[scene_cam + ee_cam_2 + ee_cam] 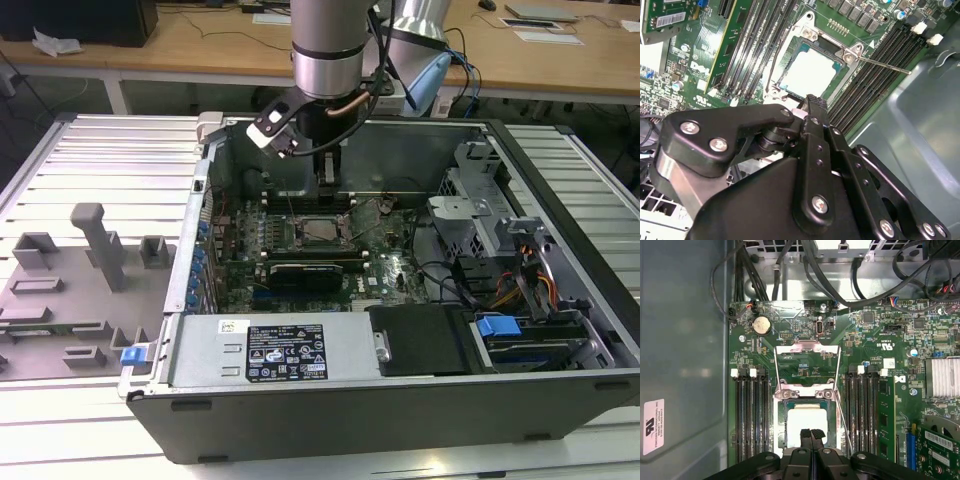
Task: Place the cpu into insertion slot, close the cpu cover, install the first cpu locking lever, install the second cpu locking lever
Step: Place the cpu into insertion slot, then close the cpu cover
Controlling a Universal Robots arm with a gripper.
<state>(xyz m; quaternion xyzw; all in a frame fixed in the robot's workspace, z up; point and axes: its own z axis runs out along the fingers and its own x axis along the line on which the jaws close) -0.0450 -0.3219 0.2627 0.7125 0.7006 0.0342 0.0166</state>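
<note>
Silvery-beige cpu [802,417] sits flat inside the insertion slot [781,421], square to its dark frame. cpu cover [807,349] is open, swung back off the slot's far side toward the coin battery [761,326]; the board shows through its window. Gripper [810,434] hangs just above the slot's near edge with its fingertips pressed together and nothing between them.

Handling, as judgement:
- The cpu looks light, thin and stiff, with a smooth, slippery top. The pins under it are fragile, so any hold belongs on opposite edges, with no sliding.
- The cover is thin, stiff sheet metal on a hinge. It is probably best pushed on its free crossbar, not pinched.
- The locking lever [885,65] beside the slot is a thin, springy wire rod, sticking out over the memory slots [867,80]. It is likely to slip off smooth fingers.

Hard to make out:
- The pin field is covered by the cpu.
- The slot's near edge is behind the gripper in the first wrist view.
- I can't tell the lever hooks or latch tabs apart around the slot.
- In the exterior view the slot is small and the cover's angle is unclear.
</note>
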